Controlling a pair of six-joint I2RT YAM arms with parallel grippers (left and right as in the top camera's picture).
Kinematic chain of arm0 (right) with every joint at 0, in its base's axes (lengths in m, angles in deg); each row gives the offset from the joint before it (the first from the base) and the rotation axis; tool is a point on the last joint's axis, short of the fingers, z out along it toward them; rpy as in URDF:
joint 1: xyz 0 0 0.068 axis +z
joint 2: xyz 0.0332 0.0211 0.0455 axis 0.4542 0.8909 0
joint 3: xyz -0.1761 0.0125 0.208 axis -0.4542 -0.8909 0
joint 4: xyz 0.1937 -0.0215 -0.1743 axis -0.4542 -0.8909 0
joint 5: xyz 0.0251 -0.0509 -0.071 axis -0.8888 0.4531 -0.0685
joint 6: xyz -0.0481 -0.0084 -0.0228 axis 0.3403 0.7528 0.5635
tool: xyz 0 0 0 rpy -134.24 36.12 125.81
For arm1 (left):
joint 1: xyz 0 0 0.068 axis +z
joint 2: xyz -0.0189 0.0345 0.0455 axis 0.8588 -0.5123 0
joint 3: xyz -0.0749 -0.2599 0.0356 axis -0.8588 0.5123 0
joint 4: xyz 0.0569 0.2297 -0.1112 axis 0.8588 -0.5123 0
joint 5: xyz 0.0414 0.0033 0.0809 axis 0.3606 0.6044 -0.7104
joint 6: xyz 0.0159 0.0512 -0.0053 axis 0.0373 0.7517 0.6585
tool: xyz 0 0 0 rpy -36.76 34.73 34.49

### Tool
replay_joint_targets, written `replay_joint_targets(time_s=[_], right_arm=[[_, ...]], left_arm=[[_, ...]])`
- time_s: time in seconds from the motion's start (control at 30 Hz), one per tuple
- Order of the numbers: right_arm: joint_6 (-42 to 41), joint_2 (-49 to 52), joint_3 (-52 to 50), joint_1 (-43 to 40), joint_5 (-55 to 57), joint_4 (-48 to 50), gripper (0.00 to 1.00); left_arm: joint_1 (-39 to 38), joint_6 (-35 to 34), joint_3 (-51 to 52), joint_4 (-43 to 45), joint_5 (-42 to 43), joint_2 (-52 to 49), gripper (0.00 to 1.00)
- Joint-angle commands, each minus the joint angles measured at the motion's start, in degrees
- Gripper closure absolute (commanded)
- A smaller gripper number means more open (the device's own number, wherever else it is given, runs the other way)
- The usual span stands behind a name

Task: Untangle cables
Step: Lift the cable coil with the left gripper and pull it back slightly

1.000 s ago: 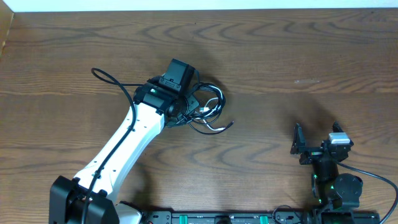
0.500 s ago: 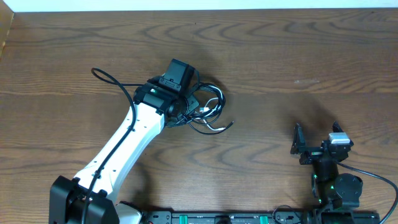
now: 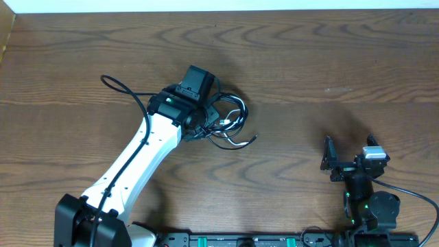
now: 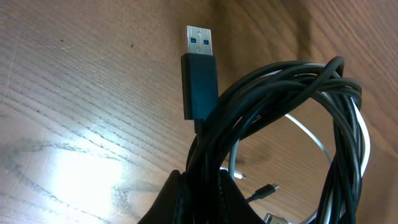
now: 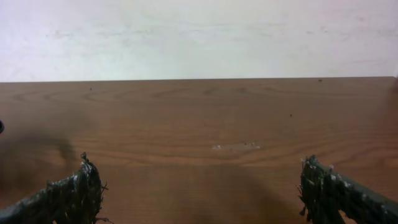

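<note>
L pincer (image 4: 199, 202) clamped a tangled bundle of thin black/white cables (image 3: 232, 118), centre frame; R pincer (image 5: 202, 190) stood apart, empty. No cord was freed yet; untangling all remained.

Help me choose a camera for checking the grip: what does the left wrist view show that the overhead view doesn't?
Only the left wrist view shows the blue-tongued USB plug sticking up from the bundle, and the left gripper shut on the cables. Only the overhead view shows the right gripper, open and away from them. Both show the black loops with one white cable.
</note>
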Motion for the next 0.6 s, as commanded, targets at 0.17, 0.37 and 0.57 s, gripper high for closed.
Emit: replay_joint_targets(time_s=[0.17,0.37,0.57], right_arm=[[-0.8,-0.2,-0.1,0.3,0.2,-0.2,0.01],[-0.8,-0.2,-0.1,0.3,0.2,-0.2,0.01],[-0.8,-0.2,-0.1,0.3,0.2,-0.2,0.01]], left_arm=[[0.0,0.9,0.2,-0.2,-0.7,0.8,0.92],[0.0,0.9,-0.3,-0.2,0.7,0.8,0.92],[0.0,1.2,-1.4,1.0,12.8,0.9,0.92]])
